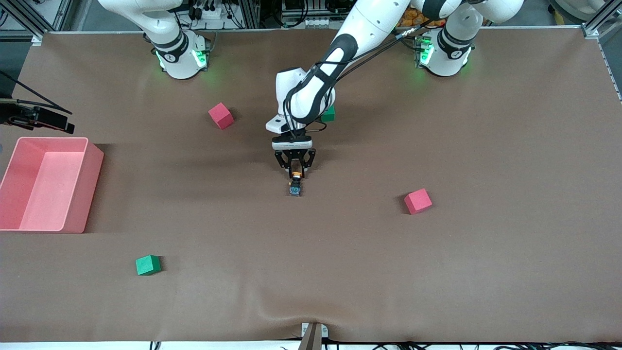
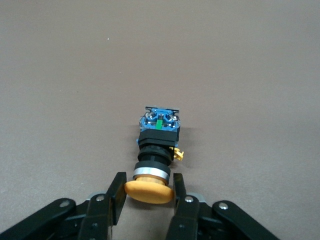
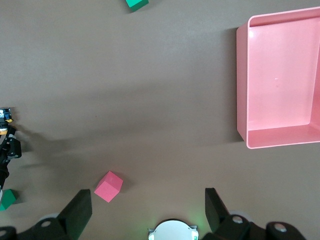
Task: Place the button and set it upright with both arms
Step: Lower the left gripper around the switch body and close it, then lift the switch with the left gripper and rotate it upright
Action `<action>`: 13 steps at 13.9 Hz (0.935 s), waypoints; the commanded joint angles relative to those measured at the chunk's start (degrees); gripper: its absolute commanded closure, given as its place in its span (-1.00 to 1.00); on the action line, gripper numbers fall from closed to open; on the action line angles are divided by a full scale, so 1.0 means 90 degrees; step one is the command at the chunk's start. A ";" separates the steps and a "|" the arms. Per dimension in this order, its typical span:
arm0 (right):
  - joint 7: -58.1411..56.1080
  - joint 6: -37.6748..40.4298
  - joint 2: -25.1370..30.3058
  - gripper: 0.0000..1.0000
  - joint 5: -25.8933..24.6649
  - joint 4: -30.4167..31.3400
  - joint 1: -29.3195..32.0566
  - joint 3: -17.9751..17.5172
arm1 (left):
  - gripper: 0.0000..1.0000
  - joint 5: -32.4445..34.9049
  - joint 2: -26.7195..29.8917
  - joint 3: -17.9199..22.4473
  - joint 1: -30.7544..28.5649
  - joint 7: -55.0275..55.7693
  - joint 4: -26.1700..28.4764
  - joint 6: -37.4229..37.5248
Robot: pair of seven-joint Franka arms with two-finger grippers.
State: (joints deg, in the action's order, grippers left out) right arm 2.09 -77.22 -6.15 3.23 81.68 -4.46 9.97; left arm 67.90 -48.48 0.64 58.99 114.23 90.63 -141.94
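The left gripper was down at the middle of the brown tabletop, its fingers closed on the orange-yellow cap of the button. The button lay on its side on the tabletop, cap toward the gripper, black body next, and the bluish base with a small green mark pointing toward the front camera. No brand or lettering on it could be read.

The right gripper waited high above the right arm's end of the tabletop, jaws spread wide and holding nothing.

A pink bin stood at the right arm's end of the tabletop. One red cube sat near the right arm's base; another red cube lay toward the left arm's end, slightly nearer the front camera than the button. A green cube lay nearest the front camera, and a second green cube showed partly under the left arm.
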 commanded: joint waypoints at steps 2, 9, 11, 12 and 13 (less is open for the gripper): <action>0.0003 0.0064 0.0068 -1.00 -0.0017 0.0007 0.0056 -0.0024 | 1.00 0.0258 -0.0132 -0.0012 -0.0040 0.0297 -0.0412 -0.0254; 0.0012 0.0064 0.0068 -1.00 -0.0017 0.0007 0.0056 -0.0024 | 1.00 -0.1418 0.0288 -0.0071 -0.0284 -0.1585 -0.0412 -0.0234; 0.0003 0.0064 0.0068 -1.00 -0.0017 0.0007 0.0056 -0.0024 | 1.00 -0.2141 0.0464 -0.0061 -0.0381 -0.2298 -0.0412 -0.0215; 0.0002 0.0064 0.0068 -1.00 -0.0017 0.0007 0.0056 -0.0024 | 1.00 -0.2464 0.0523 -0.0051 -0.0401 -0.2591 -0.0412 -0.0195; 0.0012 0.0064 0.0077 -1.00 -0.0017 0.0007 0.0056 -0.0024 | 1.00 -0.2728 0.0601 -0.0051 -0.0431 -0.2768 -0.0412 -0.0186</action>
State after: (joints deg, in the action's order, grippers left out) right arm 2.08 -77.19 -6.14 3.23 81.68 -4.44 10.08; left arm 47.23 -45.23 0.57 55.93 93.11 86.24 -143.90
